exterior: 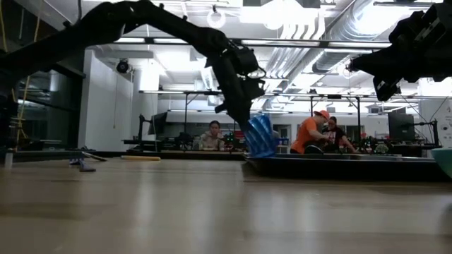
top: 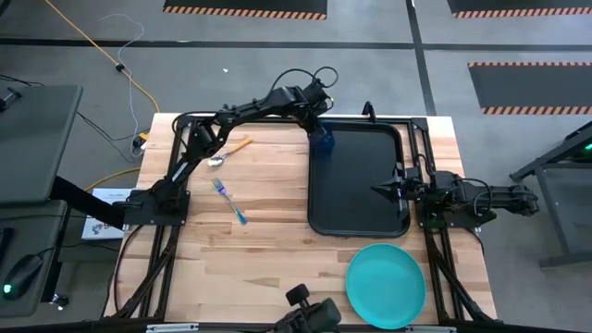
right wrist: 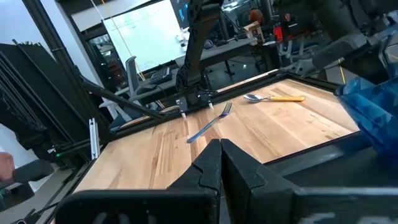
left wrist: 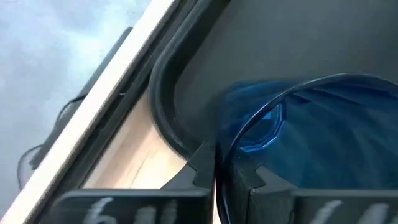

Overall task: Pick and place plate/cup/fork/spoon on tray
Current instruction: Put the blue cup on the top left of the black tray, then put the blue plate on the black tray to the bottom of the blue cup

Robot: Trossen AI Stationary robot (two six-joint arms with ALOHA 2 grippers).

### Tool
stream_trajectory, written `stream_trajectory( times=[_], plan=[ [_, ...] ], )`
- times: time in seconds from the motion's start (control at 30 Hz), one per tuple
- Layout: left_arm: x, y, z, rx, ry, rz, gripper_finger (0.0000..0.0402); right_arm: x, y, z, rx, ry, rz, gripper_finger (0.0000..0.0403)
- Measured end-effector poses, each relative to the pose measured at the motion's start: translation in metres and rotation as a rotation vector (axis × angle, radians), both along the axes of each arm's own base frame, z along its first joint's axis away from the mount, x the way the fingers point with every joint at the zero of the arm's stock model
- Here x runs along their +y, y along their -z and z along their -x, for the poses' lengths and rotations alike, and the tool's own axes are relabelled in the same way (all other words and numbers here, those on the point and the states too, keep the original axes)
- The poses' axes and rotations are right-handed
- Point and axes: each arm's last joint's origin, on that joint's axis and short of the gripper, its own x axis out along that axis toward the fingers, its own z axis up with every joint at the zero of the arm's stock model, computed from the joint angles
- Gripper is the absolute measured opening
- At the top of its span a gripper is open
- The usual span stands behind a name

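Observation:
The dark-blue cup (top: 322, 141) is at the far left corner of the black tray (top: 361, 208), held by my left gripper (top: 318, 125). It also shows in the low view (exterior: 261, 135) and the left wrist view (left wrist: 323, 124). My right gripper (top: 377, 191) is shut and empty over the tray's right side. The turquoise plate (top: 386, 285) lies flat on the table, nearer than the tray. The blue fork (top: 229, 201) and the yellow-handled spoon (top: 229, 151) lie flat on the table left of the tray. My left gripper holds the cup by its rim (left wrist: 219, 163), the wall running between the two fingers, one finger inside the cup and one outside. The fingers come slanting down from the far left. The cup is tilted over the tray's corner; whether its base touches the tray I cannot tell.
The tray's raised rim (left wrist: 163, 118) curves close beside the cup. Bare wooden table (top: 268, 250) stretches left of the tray and nearer. People sit at desks in the room behind the table (exterior: 311, 134).

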Motion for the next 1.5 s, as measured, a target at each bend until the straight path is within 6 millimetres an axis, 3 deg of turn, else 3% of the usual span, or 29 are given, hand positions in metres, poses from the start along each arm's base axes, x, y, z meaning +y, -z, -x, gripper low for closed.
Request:
stream_trajectory(
  times=[0.3, 0.7, 0.87, 1.13, 1.3, 1.4, 1.5],
  plan=[
    [-0.003, 0.0, -0.006, -0.026, 0.035, -0.034, 0.0054, 0.0, 0.0, 0.0, 0.0, 0.0, 0.0, 0.0],
    [-0.002, -0.012, -0.011, -0.119, 0.007, -0.069, 0.0168, 0.0, 0.0, 0.0, 0.0, 0.0, 0.0, 0.0],
    [-0.005, -0.039, -0.005, -0.172, 0.005, -0.102, 0.0203, 0.0, 0.0, 0.0, 0.0, 0.001, 0.0, 0.0],
    [-0.02, -0.119, 0.025, -0.351, -0.012, -0.091, 0.0211, 0.0, 0.0, 0.0, 0.0, 0.001, 0.0, 0.0],
    [-0.057, -0.136, 0.036, -0.431, 0.016, -0.023, 0.0209, 0.0, 0.0, 0.0, 0.0, 0.001, 0.0, 0.0],
    [-0.097, -0.127, 0.044, -0.559, 0.035, -0.011, 0.0209, 0.0, 0.0, 0.0, 0.0, 0.001, 0.0, 0.0],
    [-0.144, -0.114, 0.063, -0.804, 0.024, -0.011, 0.0209, 0.0, 0.0, 0.0, 0.0, 0.001, 0.0, 0.0]
  ],
)
